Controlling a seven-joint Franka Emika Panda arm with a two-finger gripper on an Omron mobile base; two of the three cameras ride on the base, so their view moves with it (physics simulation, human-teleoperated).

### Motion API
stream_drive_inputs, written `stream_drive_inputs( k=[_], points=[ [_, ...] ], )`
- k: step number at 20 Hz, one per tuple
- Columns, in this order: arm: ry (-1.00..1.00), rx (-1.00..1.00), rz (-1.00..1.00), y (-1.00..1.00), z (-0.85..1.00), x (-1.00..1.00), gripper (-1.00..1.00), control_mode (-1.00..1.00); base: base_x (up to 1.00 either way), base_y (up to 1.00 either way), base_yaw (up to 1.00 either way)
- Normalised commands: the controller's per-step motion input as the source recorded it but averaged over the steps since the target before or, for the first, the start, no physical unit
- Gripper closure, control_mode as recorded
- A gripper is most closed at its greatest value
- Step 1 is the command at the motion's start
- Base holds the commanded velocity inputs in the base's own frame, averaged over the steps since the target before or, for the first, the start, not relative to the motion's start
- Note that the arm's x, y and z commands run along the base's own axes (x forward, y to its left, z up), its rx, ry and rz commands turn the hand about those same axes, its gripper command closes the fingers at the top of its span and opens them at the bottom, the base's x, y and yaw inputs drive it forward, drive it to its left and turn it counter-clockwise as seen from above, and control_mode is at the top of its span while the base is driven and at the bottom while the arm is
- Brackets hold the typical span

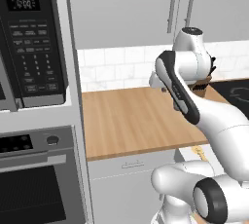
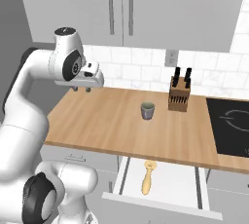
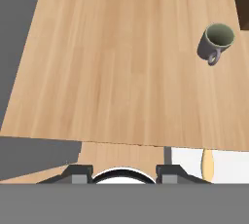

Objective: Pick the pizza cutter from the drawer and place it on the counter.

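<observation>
Below the front edge of the broad light-brown butcher-block table [image 2: 107,121], the shallow white drawer with its pale-grey front [image 2: 168,181] stood pulled open, and in it lay the small pale-yellow pizza cutter [image 2: 148,176], rounded end toward the table, slim handle pointing out toward the drawer front. Untouched, that one! The white arm's two-finger pincer [image 2: 81,88] hung high above the table's left part, well apart from the drawer, carrying nothing; how wide its tips were set I could not tell, since only the stubby dark ends showed.

On the table, right of the pincer, sat a small grey cup [image 2: 147,110], and just beside that a wooden knife block with black-handled knives [image 2: 179,95]; a black glass stovetop [image 2: 232,123] lay beyond the block at the table's right end. From the hand's own camera the cutter's yellow tip [image 3: 207,163] peeked in just past the table edge, down-frame of the cup [image 3: 215,41].

By my reading the reach had hardly begun: picking was the step in hand. The next move called for swinging out over the drawer, dropping below table level without clipping the front edge, and lining the tips across that slim handle.
</observation>
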Motion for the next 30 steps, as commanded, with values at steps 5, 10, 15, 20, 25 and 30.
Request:
stream_drive_inputs(
  k=[5, 10, 15, 20, 25, 30],
  points=[
    [0.00, 0.00, -0.04, -0.10, 0.00, -0.18, -1.00, -1.00, 0.00, 0.00, 0.00],
    [0.00, 0.03, -0.05, -0.89, -0.19, -0.36, -1.00, -1.00, 0.00, 0.00, 0.00],
    [0.00, 0.07, -0.01, -1.00, -0.38, -0.40, -1.00, -1.00, 0.00, 0.00, 0.00],
    [0.00, 0.03, 0.00, -1.00, -0.56, -0.36, -1.00, -1.00, 0.00, 0.00, 0.00],
    [0.01, 0.00, -0.01, -0.90, -0.72, -0.19, -1.00, -1.00, 0.00, 0.00, 0.00],
    [0.02, 0.00, 0.00, -0.91, -0.79, -0.11, -1.00, -1.00, 0.00, 0.00, 0.00]
  ],
)
